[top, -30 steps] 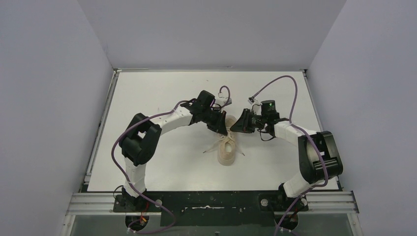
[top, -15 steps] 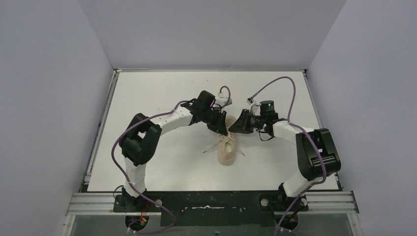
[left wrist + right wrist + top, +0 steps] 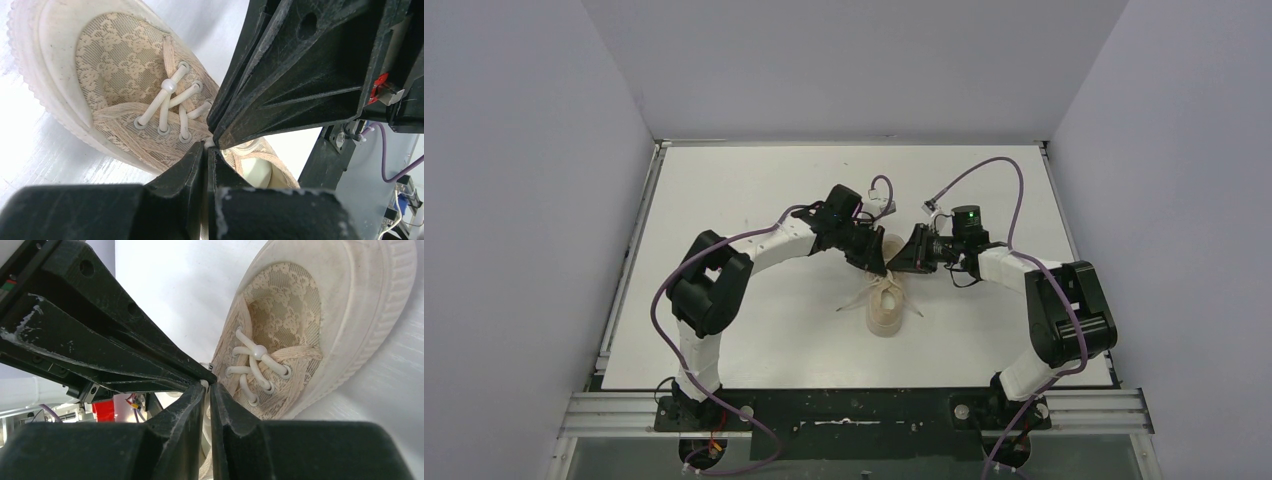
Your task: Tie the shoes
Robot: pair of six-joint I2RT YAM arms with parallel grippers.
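A small cream-beige sneaker (image 3: pixel 885 305) lies mid-table, toe away from me, with thin cream laces (image 3: pixel 856 299) trailing to its sides. It also shows in the left wrist view (image 3: pixel 125 90) and the right wrist view (image 3: pixel 295 325). My left gripper (image 3: pixel 879 264) and right gripper (image 3: pixel 894 262) meet tip to tip just above the shoe's lacing. In the left wrist view the left gripper (image 3: pixel 206 146) is shut on a cream lace strand. In the right wrist view the right gripper (image 3: pixel 206 385) is slightly open around a cream lace strand.
Purple cables (image 3: pixel 999 165) loop over both arms behind the shoe. The white table (image 3: pixel 754 190) is bounded by grey walls, with a metal rail (image 3: pixel 854 408) at the near edge.
The right gripper has edged left toward the left gripper until their tips meet over the shoe. The left arm and the shoe have barely moved.
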